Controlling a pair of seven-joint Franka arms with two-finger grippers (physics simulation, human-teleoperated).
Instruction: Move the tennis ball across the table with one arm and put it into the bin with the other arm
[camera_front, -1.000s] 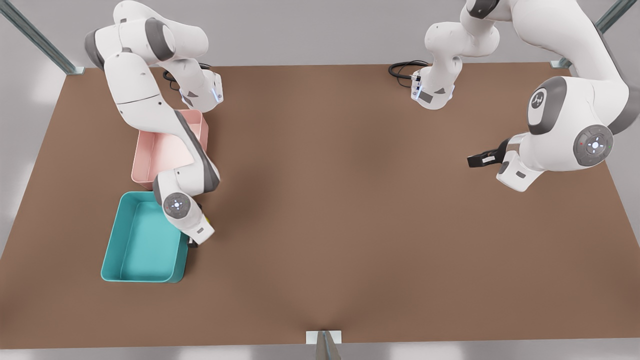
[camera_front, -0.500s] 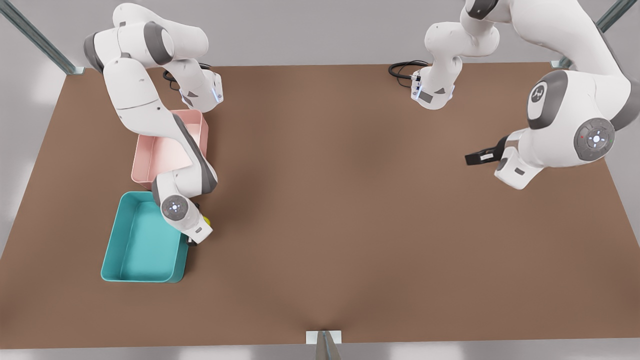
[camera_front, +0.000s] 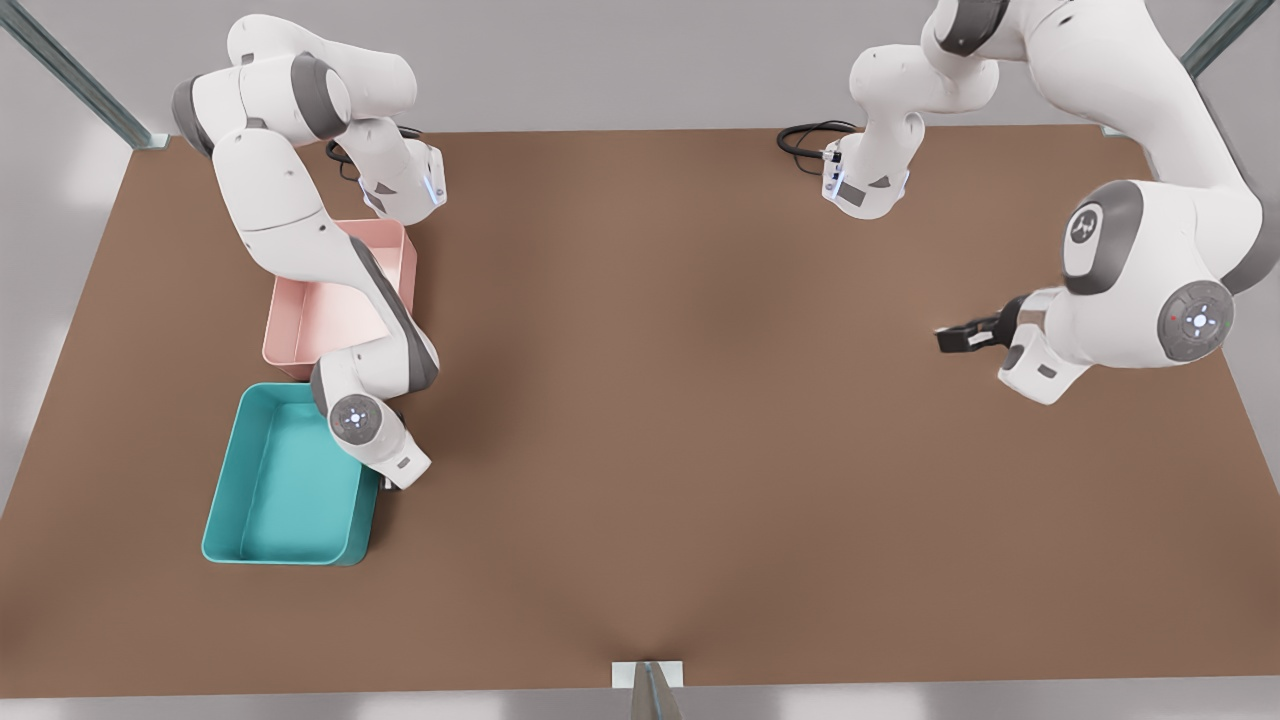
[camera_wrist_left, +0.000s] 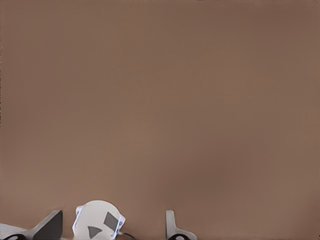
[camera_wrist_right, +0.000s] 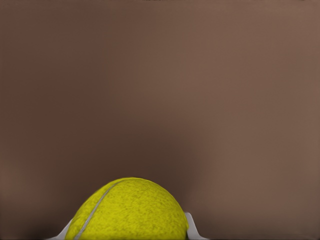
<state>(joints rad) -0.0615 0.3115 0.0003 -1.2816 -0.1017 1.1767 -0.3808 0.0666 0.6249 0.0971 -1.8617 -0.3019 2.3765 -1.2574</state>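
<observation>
Item: ball (camera_wrist_right: 129, 210), yellow-green with one pale seam, sitting between the fingers (camera_wrist_right: 189, 224) of the right gripper (camera_wrist_right: 125, 236). White fingertips press close on both sides of it, so the gripper reads as closed on the ball. Bare brown table (camera_front: 680, 400) lies beyond it in the right wrist view. In the front view this gripper sits under the wrist of the arm at the front view's left, just beside the near long wall of the bin (camera_front: 222, 478), and the wrist covers the ball there. Item: bin, teal, low-walled, nothing in it, near the table's edge at the front view's left. Item: pink tray (camera_front: 320, 310), just behind the bin, partly under the same arm. Item: left gripper (camera_front: 950, 338), well apart at the front view's right, fingers pointing toward the table's middle. Its wrist view shows the two tips spread with nothing between them; this arm waits. Step in hand, as judged: the crossing looks done, and the ball is in the second arm's grasp beside the bin, not yet over it. Next move calls for: a lift high enough to clear the bin wall, a short sideways carry over the bin floor, then release. Whether the ball is off the table cannot be told.
</observation>
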